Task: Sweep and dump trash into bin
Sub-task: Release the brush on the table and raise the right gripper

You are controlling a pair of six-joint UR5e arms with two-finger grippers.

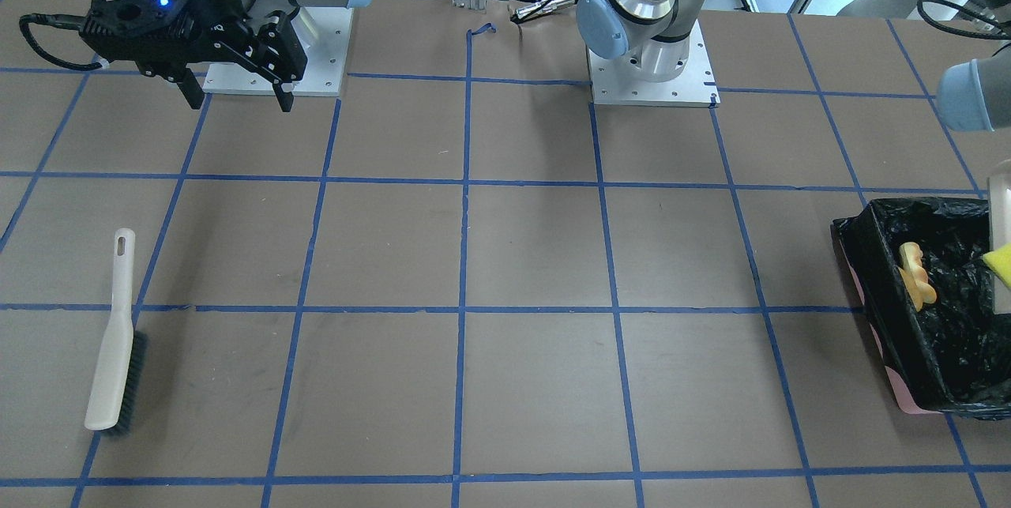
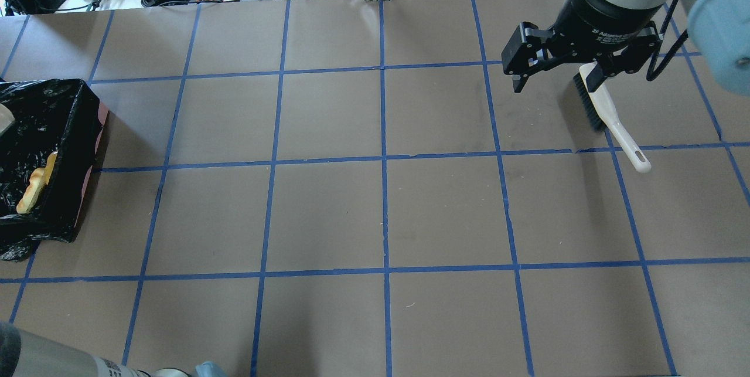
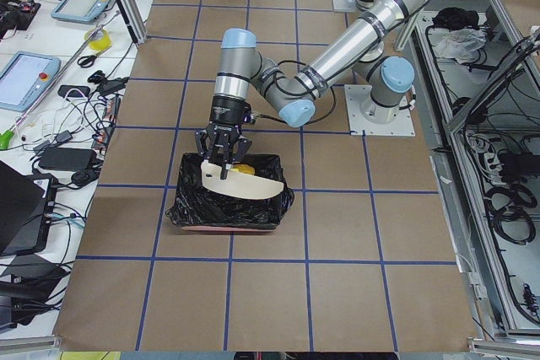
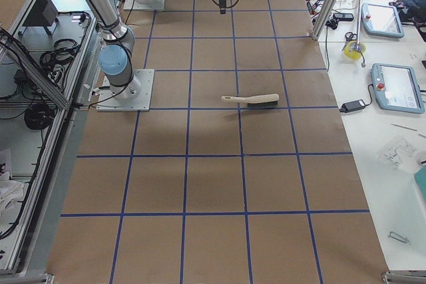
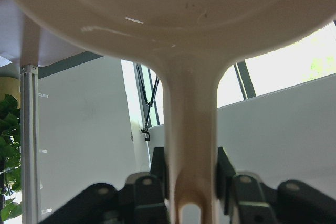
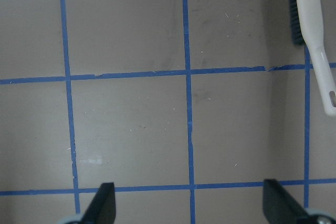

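- The left hand (image 3: 223,149) is clamped on the dustpan (image 3: 253,183) handle. The wrist view shows a finger on each side of it.
- The pan hangs directly over the bin (image 3: 190,212). Its handle runs up into the hand and its wide body lies along the bin's long side.
- The bin sits at the robot's far left end of the worktop (image 1: 537,255), right under that hand, so only the left arm can finish the dump.
- The sponge (image 1: 999,265) shows at the pan's lower edge, inside the bin's outline. I cannot tell whether it rests on the pan or has dropped clear.
- The bread (image 1: 916,277) lies in the bin on the black liner, by the wall nearest the table's middle. A golden-brown part touches it, and I cannot make it out as a separate piece.
- My judgement is that the coming move turns on this vertical line-up: tip or shake the pan with the lip kept inside the rim, since any drift sideways risks spilling onto the worktop.
- The right hand (image 1: 239,101) is spread wide and holds nothing, hovering well apart at the other end.
- The brush (image 1: 114,342) lies flat near the right hand.
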